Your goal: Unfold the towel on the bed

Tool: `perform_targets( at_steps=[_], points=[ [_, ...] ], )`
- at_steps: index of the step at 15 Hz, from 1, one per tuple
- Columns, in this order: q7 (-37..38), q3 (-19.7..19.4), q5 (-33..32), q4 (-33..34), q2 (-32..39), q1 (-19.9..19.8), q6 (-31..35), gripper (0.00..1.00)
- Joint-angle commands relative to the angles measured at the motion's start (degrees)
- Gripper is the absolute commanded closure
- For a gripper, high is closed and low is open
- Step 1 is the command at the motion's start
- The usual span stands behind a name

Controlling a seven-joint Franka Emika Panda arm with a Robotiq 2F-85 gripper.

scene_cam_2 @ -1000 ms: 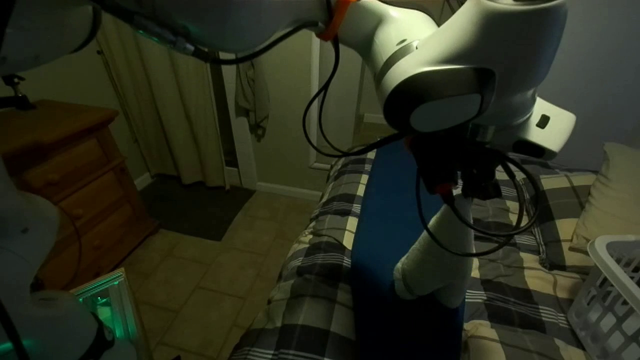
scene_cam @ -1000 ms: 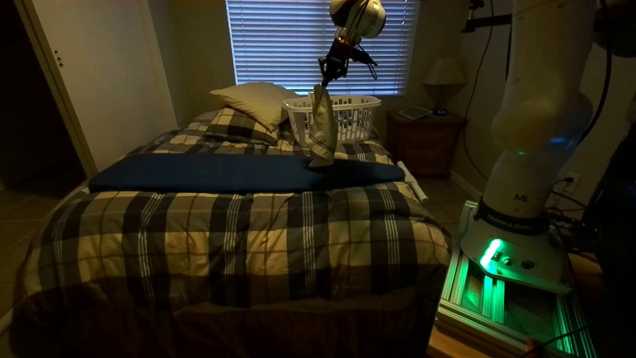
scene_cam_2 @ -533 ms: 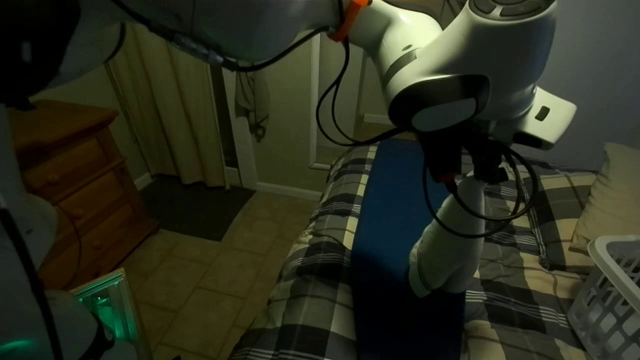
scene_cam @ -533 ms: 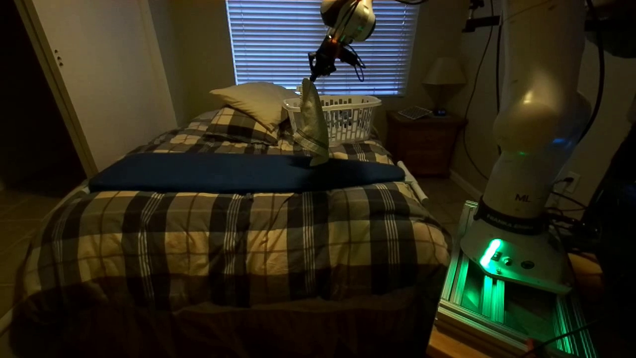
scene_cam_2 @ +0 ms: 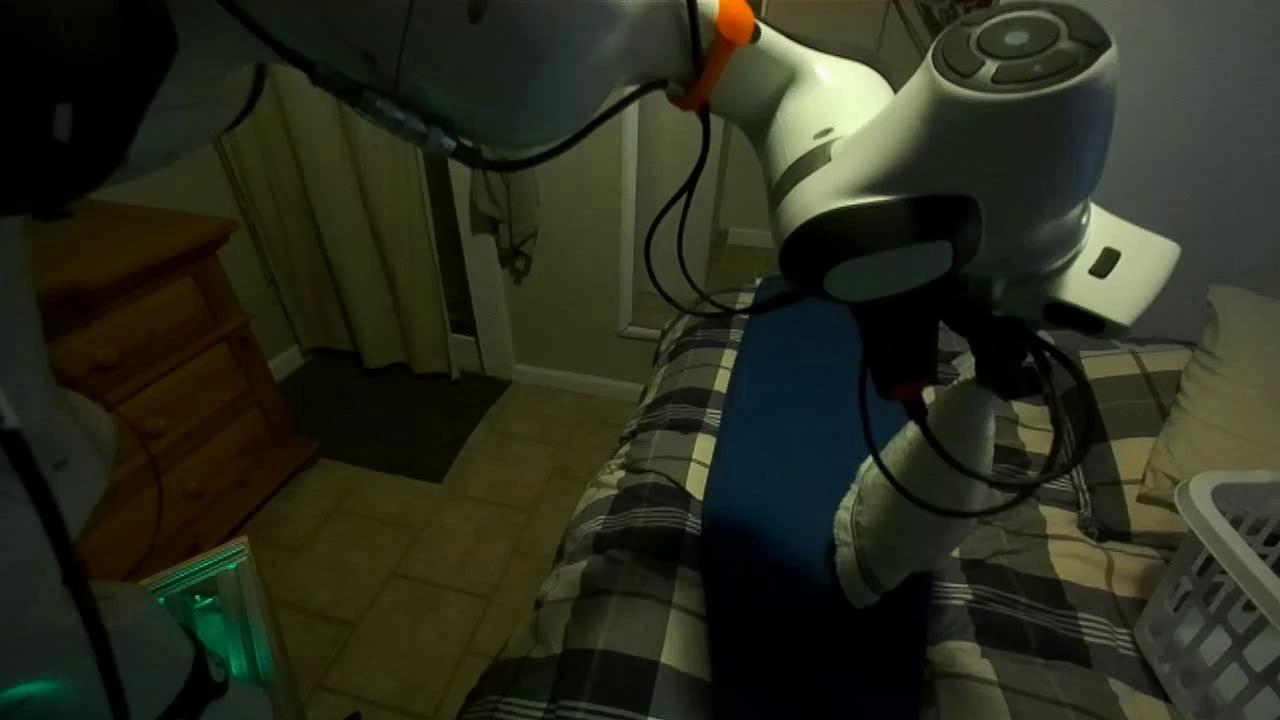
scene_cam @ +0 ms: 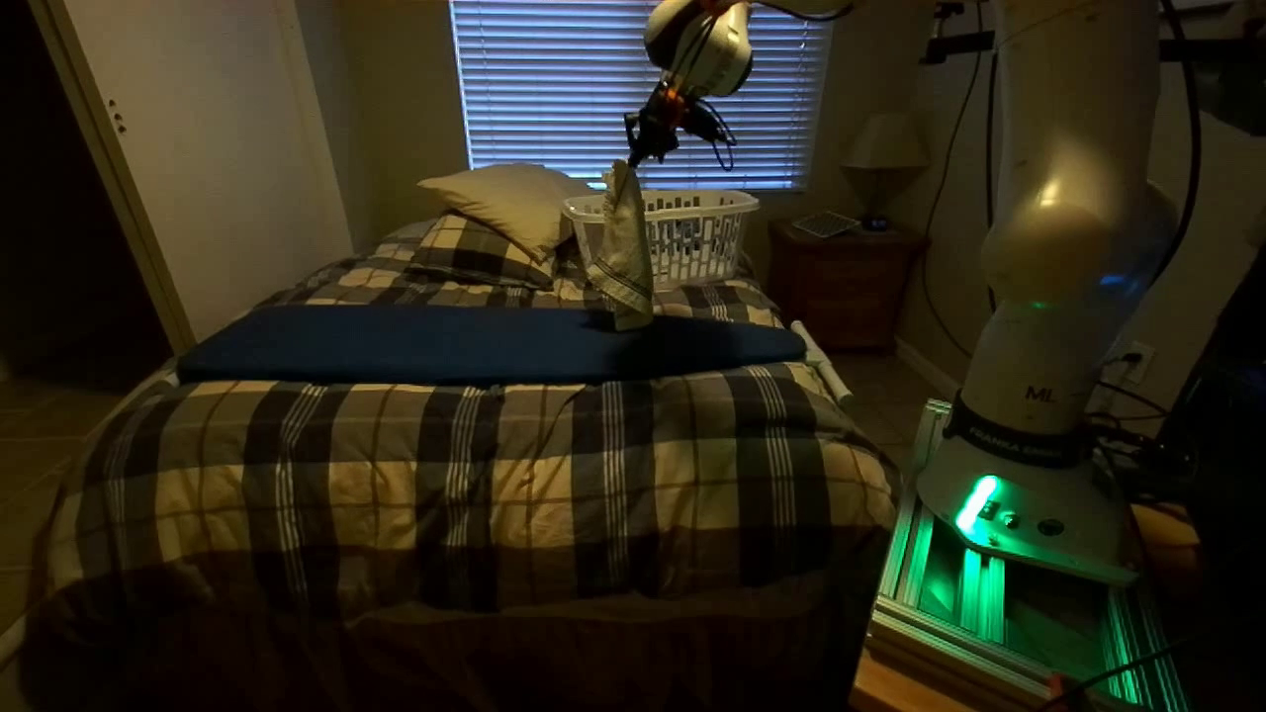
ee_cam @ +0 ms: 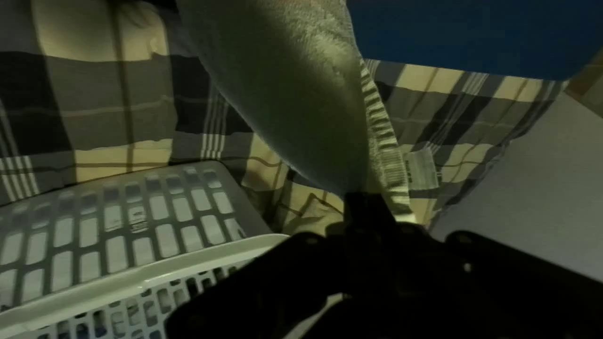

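Directly beneath the pincer [ee_cam: 370, 200], which is clamped on its top end, a cream-white towel [scene_cam: 625, 242] hangs in a narrow drape. Farther below the pincer, a dark blue cloth [scene_cam: 396, 343] crosses the plaid-covered bed [scene_cam: 514, 455]; whether the towel touches it is unclear.

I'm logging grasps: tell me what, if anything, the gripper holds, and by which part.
The towel, by its narrow upper end, pinched in the gripper; whether that's a corner can't be told.
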Motion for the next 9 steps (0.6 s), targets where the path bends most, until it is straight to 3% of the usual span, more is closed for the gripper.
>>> perform_targets(
  at_steps=[1,4,9],
  points=[
    [7.61,-6.41,-9.8,-4.38,-0.16,1.47,2.77,0.95],
    [13.07,-10.77,-17.12,-5.24,0.81,1.51,-3.18,0.95],
    [17.85,-12.61,-22.32,-7.05,1.1,1.59,-17.38,0.95]
  ],
)
